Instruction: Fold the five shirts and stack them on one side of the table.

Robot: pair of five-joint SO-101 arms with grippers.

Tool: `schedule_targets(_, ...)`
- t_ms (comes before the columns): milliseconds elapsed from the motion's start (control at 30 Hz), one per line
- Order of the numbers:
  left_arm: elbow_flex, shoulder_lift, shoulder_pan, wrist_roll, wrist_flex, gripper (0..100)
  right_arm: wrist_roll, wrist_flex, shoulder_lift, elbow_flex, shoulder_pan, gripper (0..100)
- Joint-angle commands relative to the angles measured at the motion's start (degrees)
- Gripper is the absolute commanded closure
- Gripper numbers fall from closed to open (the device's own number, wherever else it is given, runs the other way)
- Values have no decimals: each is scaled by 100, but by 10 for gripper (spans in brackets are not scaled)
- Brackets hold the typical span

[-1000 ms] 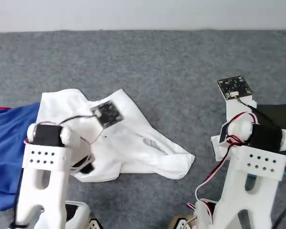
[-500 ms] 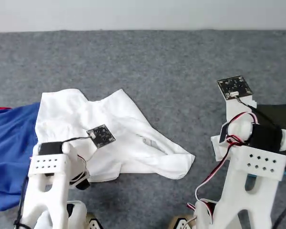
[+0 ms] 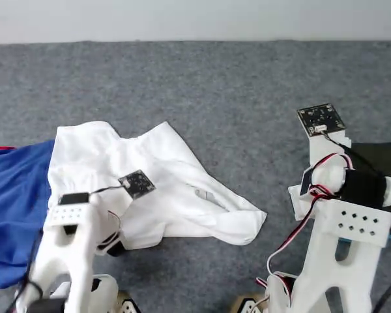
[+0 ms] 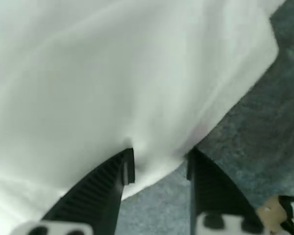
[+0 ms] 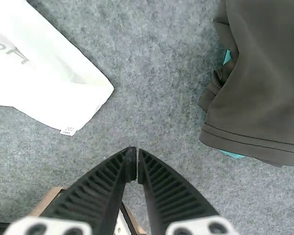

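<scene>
White shirt [image 3: 176, 189]: one item, unfolded and rumpled, laid on the grey worktop [image 3: 215, 85] left of centre. One corner is drawn out to a rounded point toward the middle, and a small grey mark is seen on the cloth.

Blue shirt [image 3: 10, 195]: one item, unfolded, at the left edge of the worktop, its inner border meeting the white shirt.

Dark shirt [image 5: 264, 83]: one item, bunched at the right edge beside the right arm, with a stitched hem showing. A teal cloth [image 5: 228, 58] is seen under its edge; what that cloth is cannot be told.

Change noted: set against the frame of one second before, the left arm is drawn back toward the near edge and lowered. Its wrist board [image 3: 135, 184] is shifted from mid-shirt toward the near hem. The outline of the white shirt is unaltered, and the right arm is unmoved.

Left gripper [image 4: 160, 156]: parted to a moderate width, with the near hem of the white shirt lying between the two fingertips. The cloth is not clamped.

Right gripper [image 5: 136, 156]: fingertips pressed together, nothing held. It is placed over bare worktop between the white shirt's corner and the dark shirt, touching neither.
</scene>
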Motion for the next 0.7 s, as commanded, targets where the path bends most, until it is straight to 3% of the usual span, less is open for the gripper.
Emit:
schedule_targets(0, -585, 738, -79, 62, 0, 930, -35, 215, -84, -18, -66, 990)
schedule_targets(67, -778, 879, -44, 62, 158, 992, -35, 215, -84, -18, -75, 990)
schedule_targets(233, -1068, -35, -79, 132, 580, 987, -35, 215, -84, -18, -75, 990)
schedule_targets(467, -2316, -2629, -79, 905, 1793, 987, -53, 215, -75, -18, -84, 990)
schedule_targets(667, -3152, -3138, -404, 1679, 2136, 986, -53, 224, 101, 246, -479, 990)
